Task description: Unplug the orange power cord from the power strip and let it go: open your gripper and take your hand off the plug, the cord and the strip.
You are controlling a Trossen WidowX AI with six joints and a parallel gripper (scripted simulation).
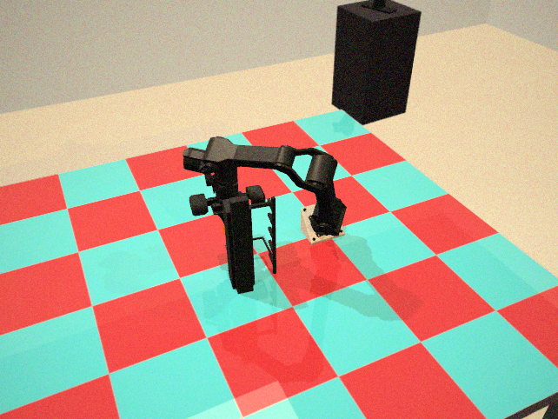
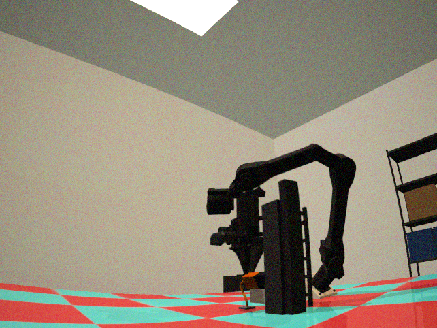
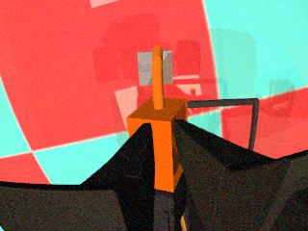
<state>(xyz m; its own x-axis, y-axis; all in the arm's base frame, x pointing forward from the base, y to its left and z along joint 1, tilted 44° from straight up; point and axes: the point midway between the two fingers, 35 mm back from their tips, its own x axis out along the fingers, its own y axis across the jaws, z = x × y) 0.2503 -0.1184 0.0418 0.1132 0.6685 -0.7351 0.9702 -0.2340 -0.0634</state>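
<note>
The orange plug (image 3: 156, 130) sits between the two dark fingers of the tool (image 3: 165, 154), which is closed tight on it, jaws pressed against the plug's sides. From its end the orange cord (image 3: 157, 80) bends down to a small dark foot (image 3: 154, 68) on the checkered desk (image 3: 58, 58); I take the dark bar the plug sits against for the power strip. In the exterior view the plug (image 2: 250, 278) appears just above the grey block (image 2: 257, 295), still where it was before, but I cannot tell whether the prongs are out.

Risks, as I judge them: the grip lies toward the plug's upper part, so a sideways pull could twist it between the fingers and let it slip. If the prongs are still seated, an angled pull may drag the dark strip along. Opening too early would drop the plug back onto the strip; opening without backing away would leave a finger touching the cord.

The wrist view alone shows the grip; the exterior view alone shows height above the desk and the cord (image 2: 242, 290) bending down to a small dark foot. The top view hides the plug behind a tall dark pillar (image 1: 238, 243)
</note>
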